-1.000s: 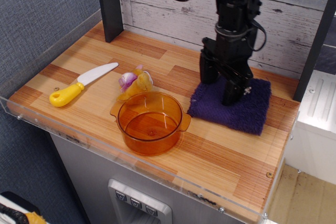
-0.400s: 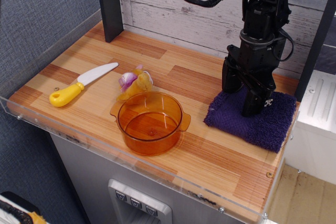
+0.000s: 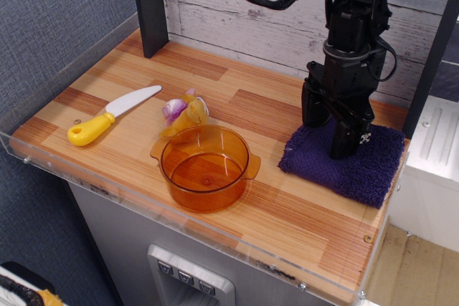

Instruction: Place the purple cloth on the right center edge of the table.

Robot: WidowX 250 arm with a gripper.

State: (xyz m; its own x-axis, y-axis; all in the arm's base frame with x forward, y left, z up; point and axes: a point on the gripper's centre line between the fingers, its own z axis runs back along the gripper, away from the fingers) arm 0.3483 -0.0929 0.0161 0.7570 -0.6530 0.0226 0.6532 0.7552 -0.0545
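The purple cloth (image 3: 367, 168) lies flat at the right edge of the table (image 3: 287, 209), along the back half of that edge, with its right side at the acrylic rim. My black gripper (image 3: 328, 136) stands over the cloth's left half. Its two fingers (image 3: 343, 141) are spread apart with their tips at the cloth's surface. The cloth is not bunched or lifted between them.
An orange see-through pot (image 3: 206, 168) sits front centre. A small yellow-and-purple plush toy (image 3: 184, 111) lies just behind it. A yellow-handled white knife (image 3: 111, 114) lies at the left. Dark posts stand at the back left (image 3: 149, 5) and far right (image 3: 430, 55).
The cloth slid right with the gripper, from right of centre to the table's right edge. Since then the gripper has barely moved while the cloth stayed put.
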